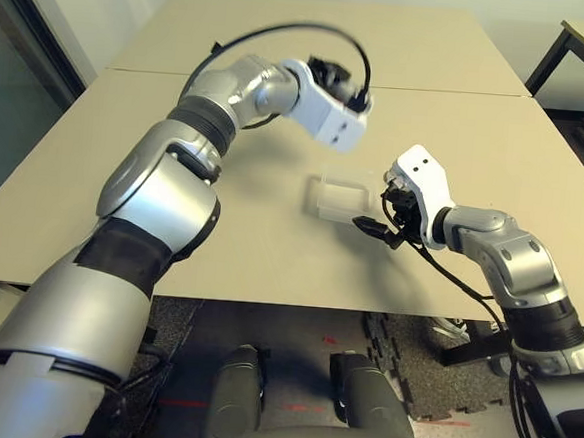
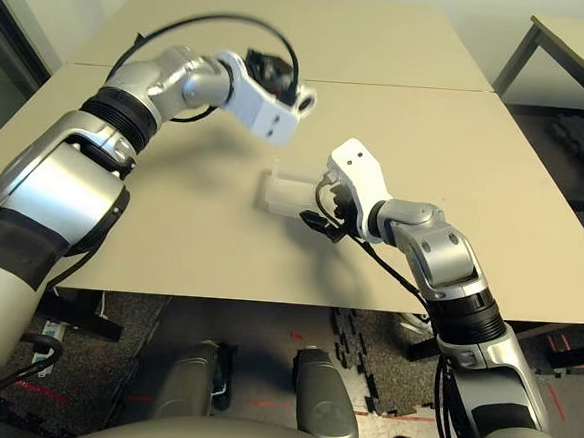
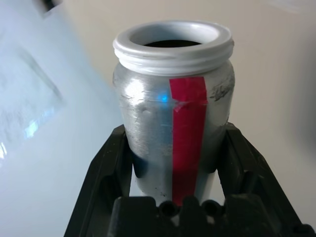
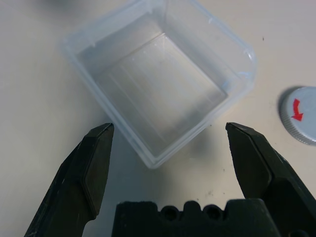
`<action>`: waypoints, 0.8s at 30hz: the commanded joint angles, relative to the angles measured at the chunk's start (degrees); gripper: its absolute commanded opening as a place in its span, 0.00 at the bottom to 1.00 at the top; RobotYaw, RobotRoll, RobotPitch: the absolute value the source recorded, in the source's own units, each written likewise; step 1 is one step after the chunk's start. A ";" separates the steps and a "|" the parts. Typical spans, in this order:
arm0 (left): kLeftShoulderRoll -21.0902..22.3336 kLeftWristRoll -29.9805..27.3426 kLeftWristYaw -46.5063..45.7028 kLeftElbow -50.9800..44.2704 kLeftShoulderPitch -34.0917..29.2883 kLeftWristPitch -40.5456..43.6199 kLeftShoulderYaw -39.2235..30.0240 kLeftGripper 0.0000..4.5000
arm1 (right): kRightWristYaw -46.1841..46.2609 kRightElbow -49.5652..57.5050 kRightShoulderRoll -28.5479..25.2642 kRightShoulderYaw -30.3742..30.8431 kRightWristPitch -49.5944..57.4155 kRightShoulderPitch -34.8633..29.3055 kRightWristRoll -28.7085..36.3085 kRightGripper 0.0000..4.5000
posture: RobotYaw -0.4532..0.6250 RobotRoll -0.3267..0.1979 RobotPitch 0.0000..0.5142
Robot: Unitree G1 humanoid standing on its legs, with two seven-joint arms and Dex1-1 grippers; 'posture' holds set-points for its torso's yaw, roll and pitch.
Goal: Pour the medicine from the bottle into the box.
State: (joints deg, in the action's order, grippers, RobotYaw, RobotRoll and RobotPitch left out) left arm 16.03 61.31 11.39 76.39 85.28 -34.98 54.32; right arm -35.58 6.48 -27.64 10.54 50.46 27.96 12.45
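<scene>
Box sits on the table just ahead of your right gripper, whose fingers stand spread and empty. Your left gripper clamps the uncapped bottle above and beyond the box. A grey cap lies beside the box.

The box sat mid-table with its open top unblocked, and bare table lay free to its left and far side. The right gripper stood wide open just at the box's near right corner, closing off that approach. A loose cap lay on the table just beside the box.
</scene>
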 commanded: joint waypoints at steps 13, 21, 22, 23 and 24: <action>-8.06 10.05 -14.56 0.20 7.20 -1.05 9.02 0.58 | 1.61 -1.52 2.04 -0.84 -2.06 -0.67 0.05 1.00 | 0.18 0.62 0.13; -8.45 11.49 -14.98 0.27 6.00 -0.99 10.89 0.58 | 1.48 -2.35 1.69 -1.01 -2.38 -0.16 0.18 1.00 | 0.19 0.62 0.14; -8.39 11.99 -15.14 0.27 5.93 -0.63 11.38 0.58 | 1.44 -2.42 1.65 -0.98 -2.42 -0.13 0.18 1.00 | 0.19 0.62 0.14; -8.29 13.28 -15.62 0.14 5.64 -0.63 12.66 0.58 | 1.37 -2.57 1.62 -0.93 -2.50 -0.08 0.16 1.00 | 0.20 0.62 0.14; -8.18 14.49 -16.47 -0.11 5.34 -0.86 13.91 0.58 | 1.32 -2.73 1.63 -0.83 -2.61 -0.04 0.12 1.00 | 0.20 0.62 0.14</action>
State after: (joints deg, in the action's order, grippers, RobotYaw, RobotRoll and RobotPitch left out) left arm 7.69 73.60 -3.91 76.96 91.60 -35.66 66.12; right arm -34.02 4.42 -25.90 10.43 48.24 27.89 12.51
